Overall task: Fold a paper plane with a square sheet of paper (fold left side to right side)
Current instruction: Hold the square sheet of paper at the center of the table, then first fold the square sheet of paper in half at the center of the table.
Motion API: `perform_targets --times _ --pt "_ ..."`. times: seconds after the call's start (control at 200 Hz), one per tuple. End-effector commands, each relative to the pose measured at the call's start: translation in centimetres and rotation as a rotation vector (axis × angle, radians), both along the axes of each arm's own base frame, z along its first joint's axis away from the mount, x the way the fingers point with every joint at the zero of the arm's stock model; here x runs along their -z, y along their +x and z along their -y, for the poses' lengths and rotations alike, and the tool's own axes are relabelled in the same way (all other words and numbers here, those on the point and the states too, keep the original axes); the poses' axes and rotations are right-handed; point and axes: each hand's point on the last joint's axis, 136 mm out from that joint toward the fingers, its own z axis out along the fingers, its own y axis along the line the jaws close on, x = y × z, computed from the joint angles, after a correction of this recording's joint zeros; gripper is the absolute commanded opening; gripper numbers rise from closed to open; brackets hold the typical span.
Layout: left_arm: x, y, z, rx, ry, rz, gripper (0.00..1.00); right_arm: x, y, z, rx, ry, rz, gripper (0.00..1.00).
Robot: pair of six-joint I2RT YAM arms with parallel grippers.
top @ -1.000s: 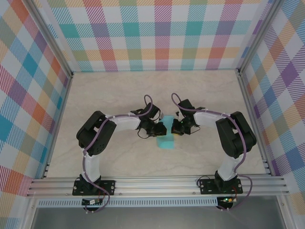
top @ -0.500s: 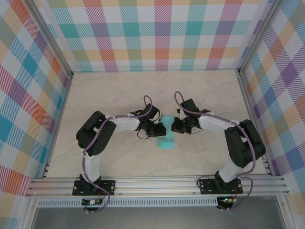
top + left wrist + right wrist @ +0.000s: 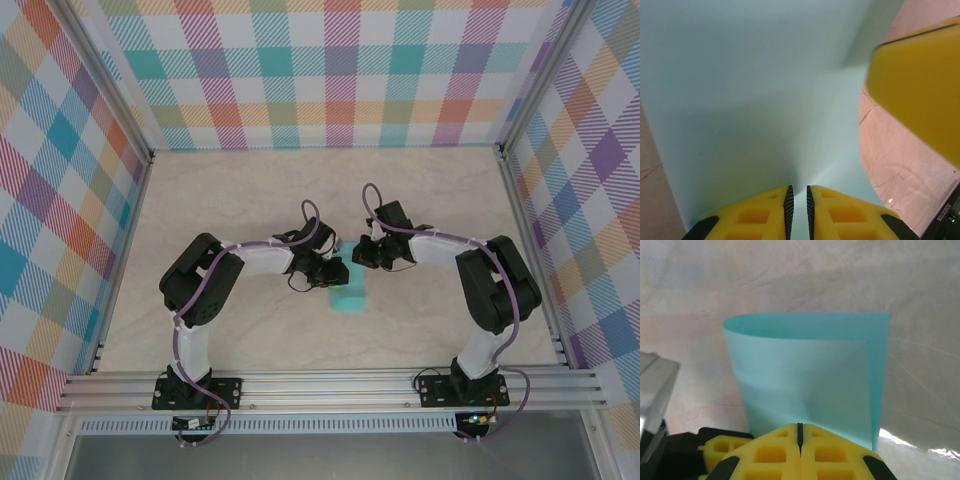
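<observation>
Fingers (image 3: 760, 215) of the left gripper (image 3: 797, 192) are standing almost together, leaving a thin slit with turquoise showing in it; whether they are pinching the square sheet of paper (image 3: 750, 100) cannot be told. The right gripper (image 3: 799, 429) is keeping its own two halves pressed tight together at the sheet's lower edge, and the paper is rising ahead of it as a loosely doubled flap with a curved top. Both grippers are facing each other over the sheet near the middle of the tabletop (image 3: 250, 200), with part of the paper showing just toward the near edge.
</observation>
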Motion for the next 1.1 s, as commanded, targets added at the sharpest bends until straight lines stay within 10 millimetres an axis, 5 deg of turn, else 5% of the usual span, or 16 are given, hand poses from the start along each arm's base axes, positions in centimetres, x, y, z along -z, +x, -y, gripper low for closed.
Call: perform_targets --times 0.0,0.41,1.095 --pt "1.4 -2.0 -1.0 0.025 0.069 -0.039 0.19 0.1 1.1 -0.7 -0.003 0.013 -0.009 0.02" --pt "0.1 -3.7 -1.2 0.11 0.018 0.016 0.2 4.6 -0.6 2.0 0.017 -0.198 -0.193 0.02" --pt "-0.2 -10.0 -2.9 0.235 -0.007 0.007 0.2 5.1 -1.0 2.1 0.023 -0.203 -0.211 0.02"
